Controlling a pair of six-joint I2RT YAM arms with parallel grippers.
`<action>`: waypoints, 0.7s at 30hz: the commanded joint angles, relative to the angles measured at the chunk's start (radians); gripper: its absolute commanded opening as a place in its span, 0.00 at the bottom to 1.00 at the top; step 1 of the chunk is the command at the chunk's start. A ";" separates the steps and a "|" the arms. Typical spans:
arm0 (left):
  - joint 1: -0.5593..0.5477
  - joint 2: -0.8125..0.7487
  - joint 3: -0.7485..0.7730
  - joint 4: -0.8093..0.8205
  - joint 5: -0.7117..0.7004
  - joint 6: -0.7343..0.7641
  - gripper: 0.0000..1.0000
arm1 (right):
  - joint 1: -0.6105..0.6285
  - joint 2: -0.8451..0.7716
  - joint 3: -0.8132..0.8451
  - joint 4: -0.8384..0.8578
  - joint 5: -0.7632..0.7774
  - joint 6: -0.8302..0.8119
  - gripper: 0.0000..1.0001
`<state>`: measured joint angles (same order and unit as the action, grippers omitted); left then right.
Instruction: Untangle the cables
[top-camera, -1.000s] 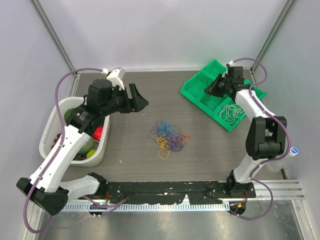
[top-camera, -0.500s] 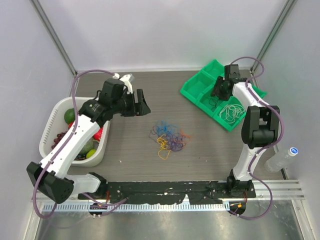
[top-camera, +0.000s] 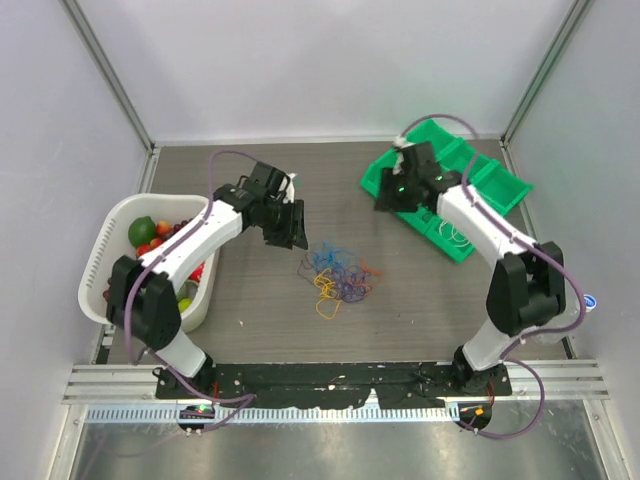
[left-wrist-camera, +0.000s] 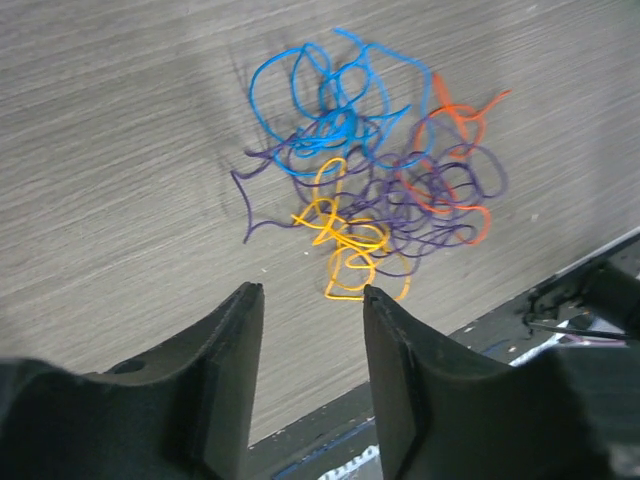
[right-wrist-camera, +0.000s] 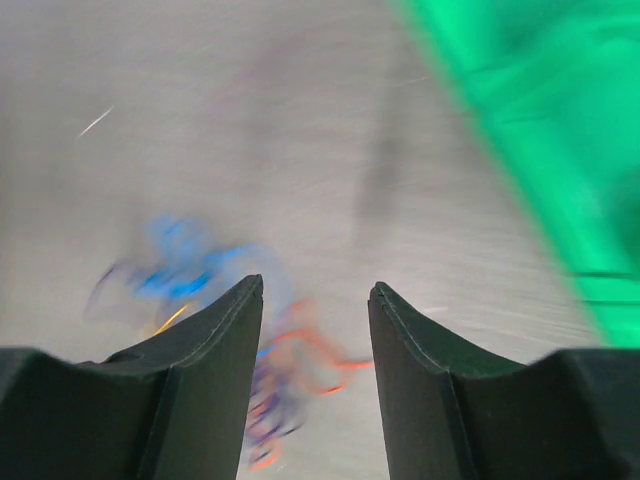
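The cables (left-wrist-camera: 372, 190) lie just ahead of the left fingers (left-wrist-camera: 225, 380) and right fingers (right-wrist-camera: 210, 370), both spread apart, empty. The right wrist view is blurry.

White slotted plastic basket (top-camera: 100, 262) at left holds coloured fruit (top-camera: 140, 231). Green plastic compartment tray (top-camera: 497, 180) sits back right.
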<state>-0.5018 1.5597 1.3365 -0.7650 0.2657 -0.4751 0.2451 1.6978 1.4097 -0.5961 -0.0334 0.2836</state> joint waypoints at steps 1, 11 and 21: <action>0.003 0.118 0.032 -0.060 0.020 0.067 0.47 | 0.187 -0.131 -0.162 0.171 -0.342 0.008 0.51; 0.000 0.235 -0.075 0.090 0.102 0.056 0.45 | 0.385 -0.072 -0.255 0.265 -0.457 0.040 0.48; -0.021 0.219 -0.080 0.035 -0.074 0.084 0.00 | 0.434 0.043 -0.227 0.285 -0.473 0.039 0.41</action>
<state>-0.5171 1.8572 1.2545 -0.6937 0.2924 -0.4309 0.6762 1.7039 1.1465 -0.3580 -0.4858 0.3214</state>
